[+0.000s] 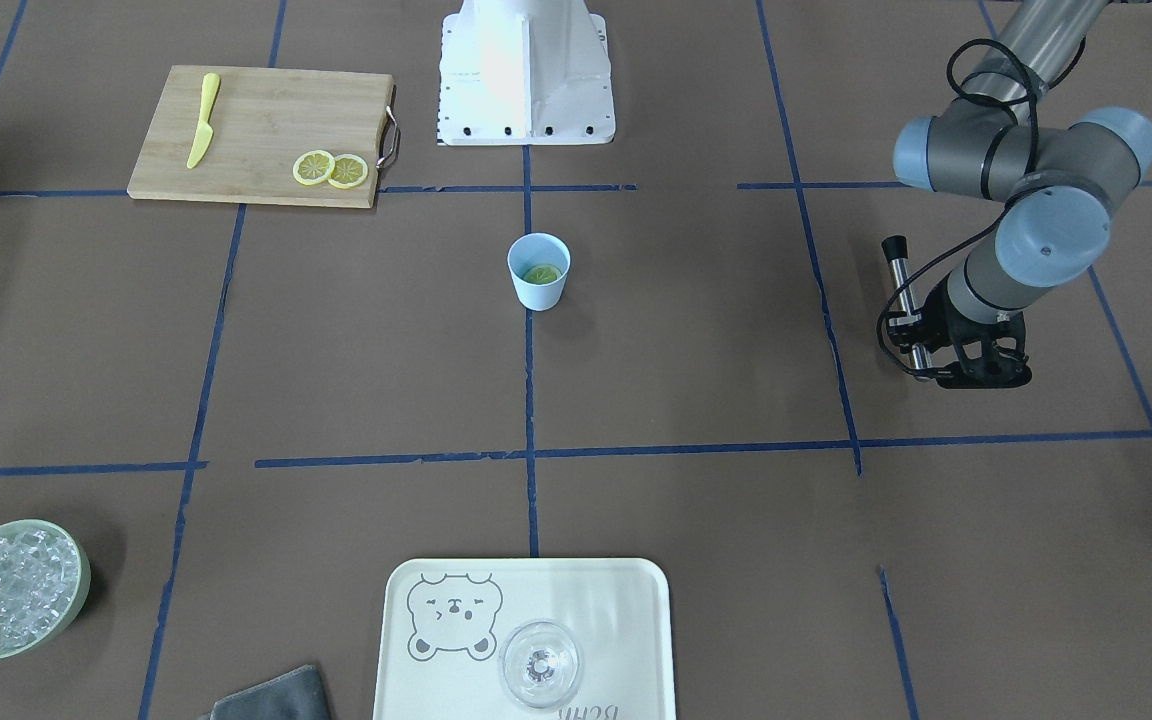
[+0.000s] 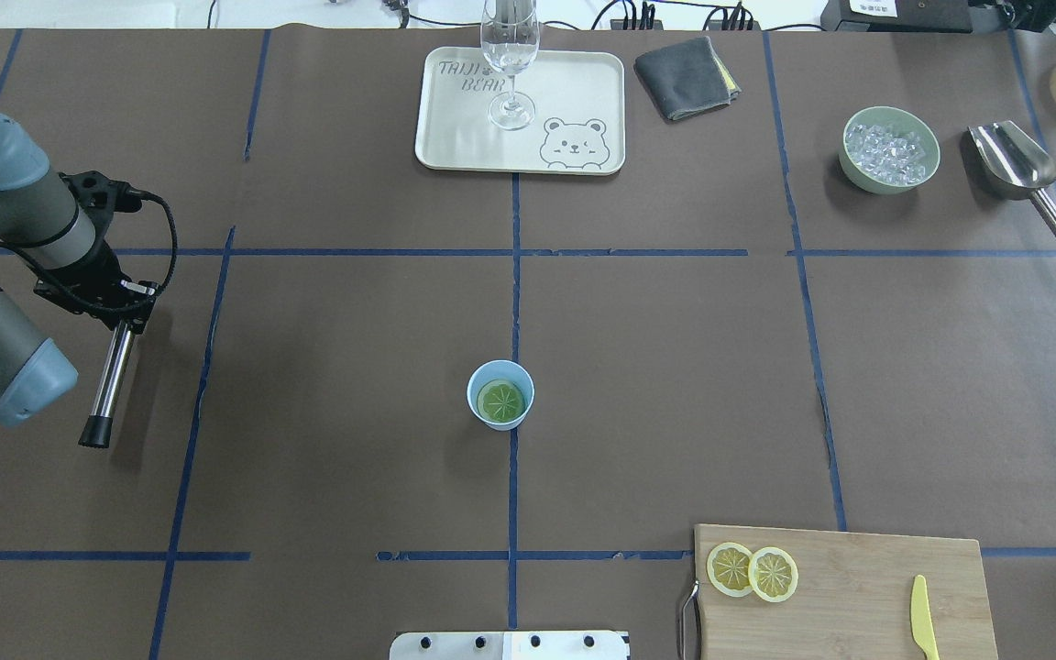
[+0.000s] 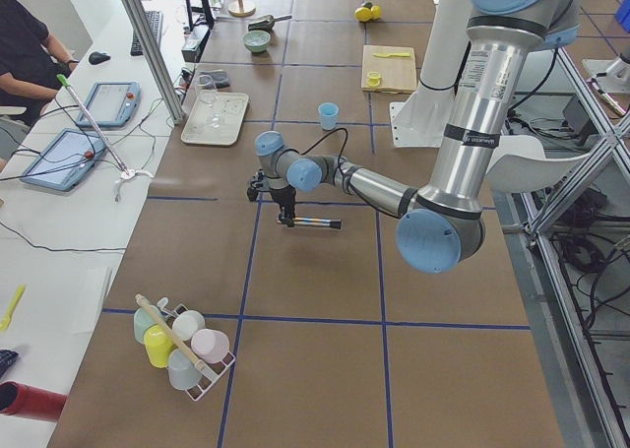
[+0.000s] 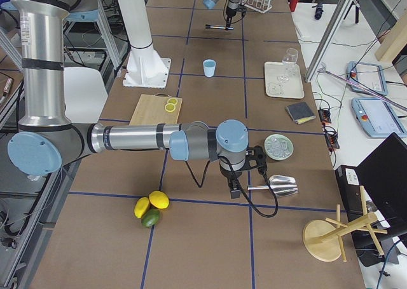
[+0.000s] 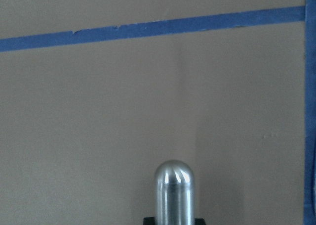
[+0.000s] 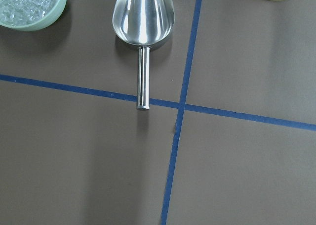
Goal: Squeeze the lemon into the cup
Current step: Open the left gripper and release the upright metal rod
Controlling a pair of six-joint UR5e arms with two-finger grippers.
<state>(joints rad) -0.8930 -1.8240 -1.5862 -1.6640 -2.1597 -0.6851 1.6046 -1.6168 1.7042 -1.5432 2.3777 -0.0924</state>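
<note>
The light-blue cup (image 2: 477, 389) stands at the table's middle, also in the front view (image 1: 539, 290). One lemon slice (image 2: 501, 401) lies flat inside it (image 1: 542, 273). Two more lemon slices (image 2: 731, 568) (image 2: 774, 574) lie overlapping on the cutting board. My left gripper (image 2: 131, 310) is far to the left of the cup, shut on a steel rod (image 2: 113, 376) with a black end. My right gripper (image 4: 234, 188) shows only in the exterior right view, high over the table beside a steel scoop (image 6: 143, 17). It is open.
A bamboo cutting board (image 2: 858, 587) with a yellow plastic knife (image 2: 922, 631) sits near right. A bear tray (image 2: 574, 82) with a clear glass (image 2: 510, 55), a grey cloth (image 2: 686, 76) and a green bowl of ice (image 2: 890, 151) stand at the far side.
</note>
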